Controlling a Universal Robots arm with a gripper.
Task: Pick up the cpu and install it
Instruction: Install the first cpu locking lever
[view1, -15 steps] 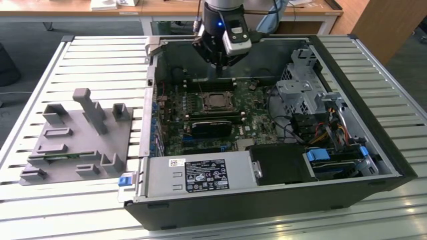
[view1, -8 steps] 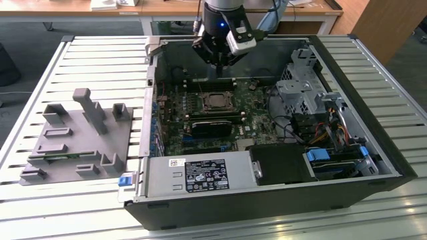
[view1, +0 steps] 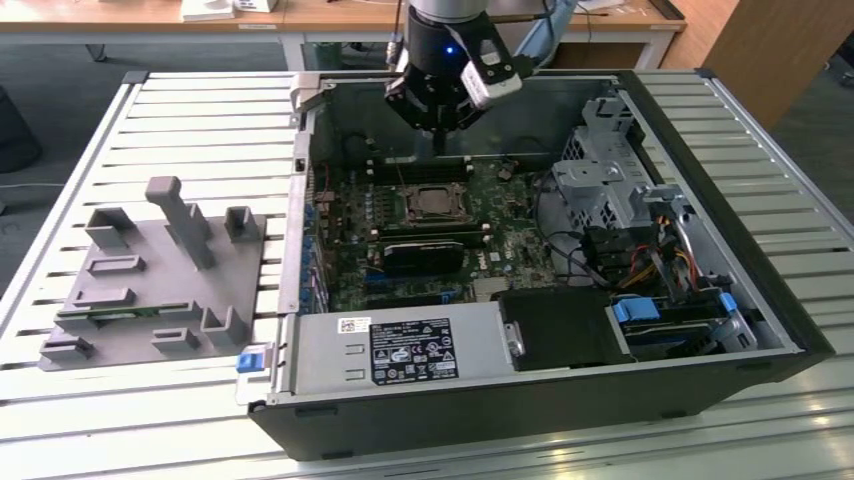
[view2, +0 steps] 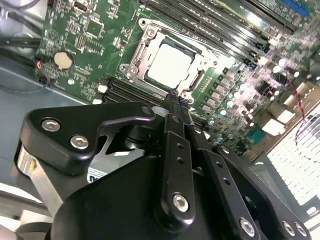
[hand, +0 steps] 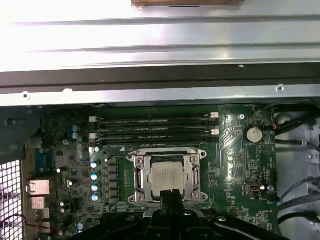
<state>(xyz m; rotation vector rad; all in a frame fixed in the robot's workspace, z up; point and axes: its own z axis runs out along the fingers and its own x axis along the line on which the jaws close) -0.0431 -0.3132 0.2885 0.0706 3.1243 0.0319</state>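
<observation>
The cpu (view1: 430, 203) lies flat inside the metal-framed socket (view1: 404, 192) on the green motherboard (view1: 350, 262) in the open computer case; its silvery top shows in both wrist views (view2: 170, 65) (hand: 167, 176). My gripper (view1: 438, 140) hangs above the board, just past the socket's far side in the exterior view. Its black fingers (view2: 176, 145) meet at the tips, shut with nothing between them (view2: 173, 98) (hand: 168, 198). They hover clear of the cpu.
A grey plastic tray (view1: 147, 290) with upright posts sits on the slatted table at the exterior view's left. Inside the case are dark memory slots (hand: 155, 129), a black heatsink (view1: 424, 252), a power supply (view1: 400, 350), drive cages (view1: 607, 185) and cables (view1: 654, 265).
</observation>
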